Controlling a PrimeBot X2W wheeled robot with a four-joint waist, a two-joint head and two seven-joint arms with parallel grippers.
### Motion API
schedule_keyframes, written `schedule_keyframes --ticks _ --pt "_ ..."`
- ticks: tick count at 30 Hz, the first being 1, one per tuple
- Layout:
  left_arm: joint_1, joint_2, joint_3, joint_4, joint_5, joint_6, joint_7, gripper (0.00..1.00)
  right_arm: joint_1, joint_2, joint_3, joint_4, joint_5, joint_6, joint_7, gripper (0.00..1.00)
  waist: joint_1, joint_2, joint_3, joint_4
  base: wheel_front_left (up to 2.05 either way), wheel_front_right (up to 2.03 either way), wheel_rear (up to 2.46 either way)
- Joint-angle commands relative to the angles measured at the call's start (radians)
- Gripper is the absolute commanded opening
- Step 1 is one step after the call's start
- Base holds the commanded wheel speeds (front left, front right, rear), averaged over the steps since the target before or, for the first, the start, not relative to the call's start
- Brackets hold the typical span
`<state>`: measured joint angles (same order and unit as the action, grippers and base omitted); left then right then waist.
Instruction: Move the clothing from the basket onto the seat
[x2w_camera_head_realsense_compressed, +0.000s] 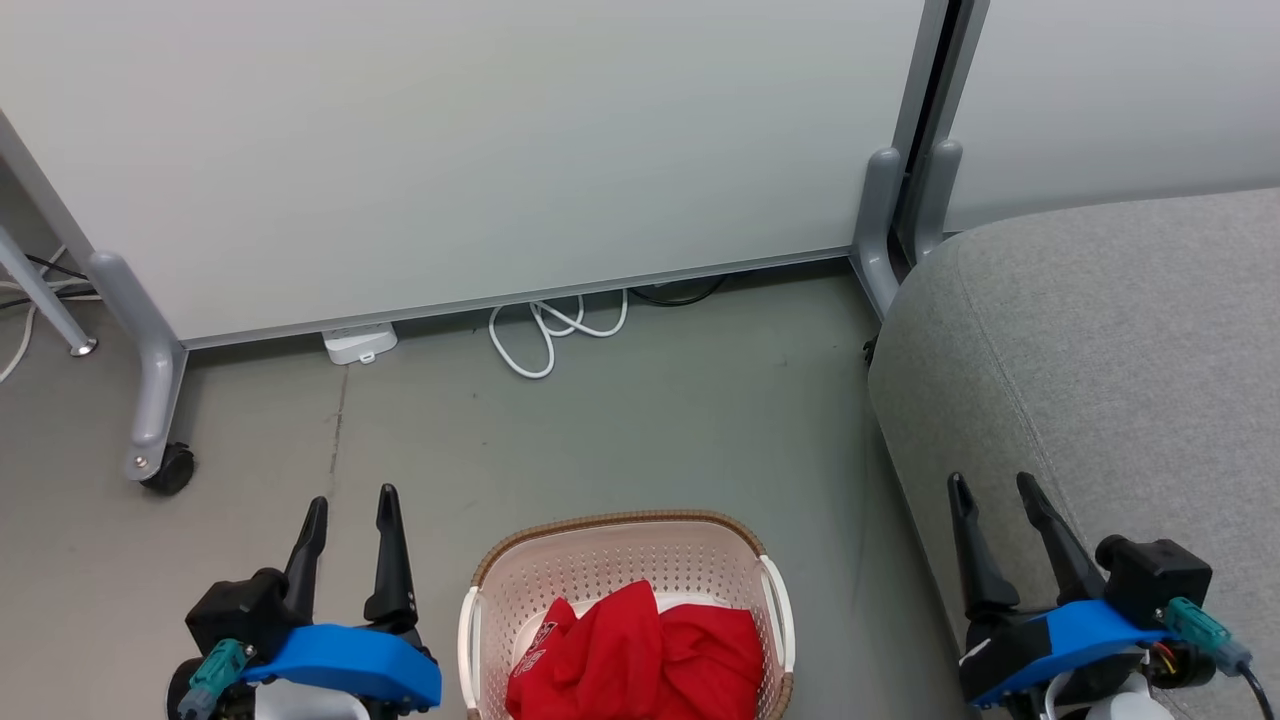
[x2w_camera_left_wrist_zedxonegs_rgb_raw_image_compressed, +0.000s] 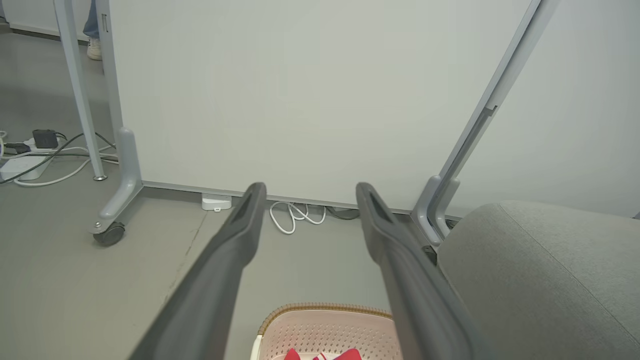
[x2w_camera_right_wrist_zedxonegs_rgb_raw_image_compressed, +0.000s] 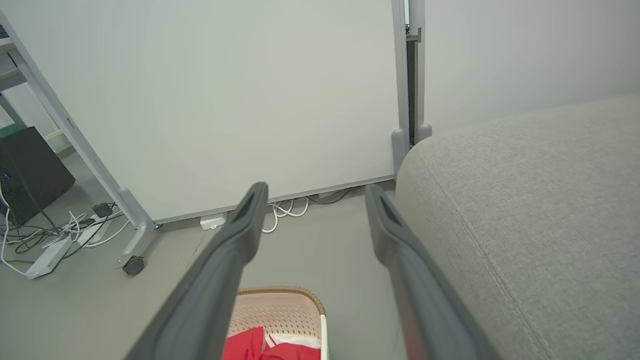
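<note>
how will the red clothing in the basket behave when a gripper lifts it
The clothing lies crumpled in soft folds in the basket, so it is probably floppy and would hang limp from a pinch. The fabric looks thin, so likely light. The heap is bunched together, so one grab may drag up extra layers.

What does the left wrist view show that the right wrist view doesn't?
Left wrist: a person's shoe at top left, plus the open left gripper. Right wrist: a dark box at the left edge, plus the open right gripper. Both: basket holding red clothing, grey seat, white panel, coiled white cable, caster.
</note>
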<state>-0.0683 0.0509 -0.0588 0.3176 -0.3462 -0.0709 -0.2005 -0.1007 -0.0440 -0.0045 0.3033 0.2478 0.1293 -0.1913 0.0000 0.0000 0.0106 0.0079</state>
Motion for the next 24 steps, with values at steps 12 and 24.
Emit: schedule_keyframes --ticks 12,24 --pt "-0.018 0.001 0.0 0.021 0.045 -0.013 -0.031 1.0 -0.017 -0.008 0.009 -0.018 -0.101 0.002 -0.024 1.0 0.0 0.0 0.004 0.002 0.0 0.0 0.0" --pt "-0.013 0.0 -0.013 0.027 0.064 -0.009 -0.053 1.0 -0.012 -0.008 0.013 -0.021 -0.183 0.002 -0.045 1.0 0.0 0.0 0.005 0.003 0.0 0.0 0.0"
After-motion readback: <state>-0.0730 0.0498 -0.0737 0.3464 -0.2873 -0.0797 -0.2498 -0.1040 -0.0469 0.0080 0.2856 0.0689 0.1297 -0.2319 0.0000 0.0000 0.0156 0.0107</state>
